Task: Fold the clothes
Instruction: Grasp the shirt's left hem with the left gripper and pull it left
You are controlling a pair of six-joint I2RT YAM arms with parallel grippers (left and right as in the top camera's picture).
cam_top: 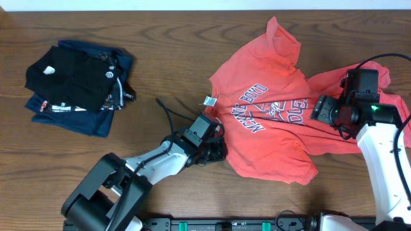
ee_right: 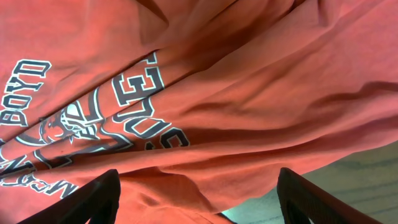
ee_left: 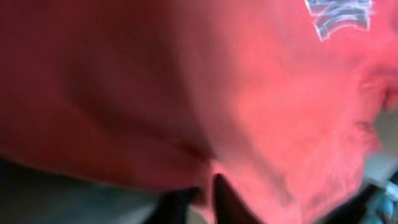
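I see the shirt (cam_top: 257, 83) lying rumpled and unfolded right of centre on the counter (cam_top: 167, 64), my right tool (ee_right: 198, 180) gaping above its print, my left tool (cam_top: 217, 147) at its edge, grip I cannot tell, so every fold is yet to do.

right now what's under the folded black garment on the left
A folded navy garment lies under the black garment, its edges showing at the top, right and bottom, on the wooden table. Its middle is covered, so anything tucked between them cannot be seen.
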